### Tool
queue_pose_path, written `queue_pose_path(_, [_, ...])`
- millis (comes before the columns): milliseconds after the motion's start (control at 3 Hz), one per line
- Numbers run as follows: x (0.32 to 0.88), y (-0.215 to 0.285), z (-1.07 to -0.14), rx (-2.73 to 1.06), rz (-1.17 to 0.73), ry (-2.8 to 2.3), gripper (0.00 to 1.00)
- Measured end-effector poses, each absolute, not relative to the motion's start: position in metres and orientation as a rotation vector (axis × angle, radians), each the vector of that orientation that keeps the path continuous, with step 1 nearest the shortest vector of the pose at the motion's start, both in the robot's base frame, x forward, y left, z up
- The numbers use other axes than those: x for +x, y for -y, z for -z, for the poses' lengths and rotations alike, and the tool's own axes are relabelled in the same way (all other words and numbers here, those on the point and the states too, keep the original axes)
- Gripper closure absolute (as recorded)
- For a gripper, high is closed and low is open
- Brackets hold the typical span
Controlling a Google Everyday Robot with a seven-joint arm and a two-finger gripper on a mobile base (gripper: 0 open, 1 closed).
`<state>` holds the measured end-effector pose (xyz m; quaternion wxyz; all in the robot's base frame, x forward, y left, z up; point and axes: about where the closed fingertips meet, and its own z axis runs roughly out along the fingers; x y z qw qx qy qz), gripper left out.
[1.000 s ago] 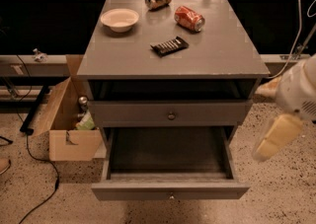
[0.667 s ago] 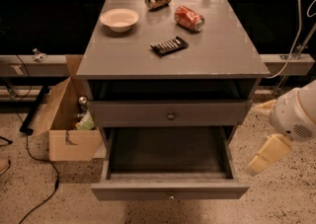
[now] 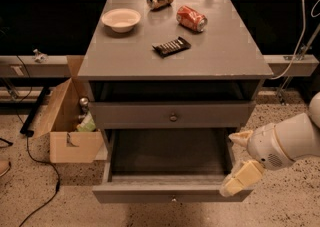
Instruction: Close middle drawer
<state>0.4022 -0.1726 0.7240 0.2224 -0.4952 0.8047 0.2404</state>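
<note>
The middle drawer [image 3: 170, 194] is seen pulled way out below the top drawer [image 3: 150, 116], with its dark tray exposed. The gripper [image 3: 237, 159] is found right by the drawer's right front corner, fingers [image 3: 242, 177] spread apart. A bowl [image 3: 121, 19] and a candy bar [image 3: 171, 46] are sat on the cabinet top [image 3: 225, 56].

White rounded robot arm [image 3: 295, 138] enters from the right edge, low in view, reaching left. Its cream two-finger claw [image 3: 239, 158] sits lower right, fingers [image 3: 241, 137] spread apart, one above, the other angled down-left.
</note>
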Motion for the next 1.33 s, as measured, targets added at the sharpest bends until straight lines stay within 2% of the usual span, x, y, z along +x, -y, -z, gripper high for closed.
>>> queue_pose_path(333, [0.402,0.173,-0.724,-1.368,-0.664,-2.223,0.0])
queue_pose_path(1000, [0.396,0.165,-0.633,-1.333,-0.852,-2.206,0.0])
queue_pose_path(1333, [0.386,0.164,-0.579,-1.305,-0.924,-2.208,0.18])
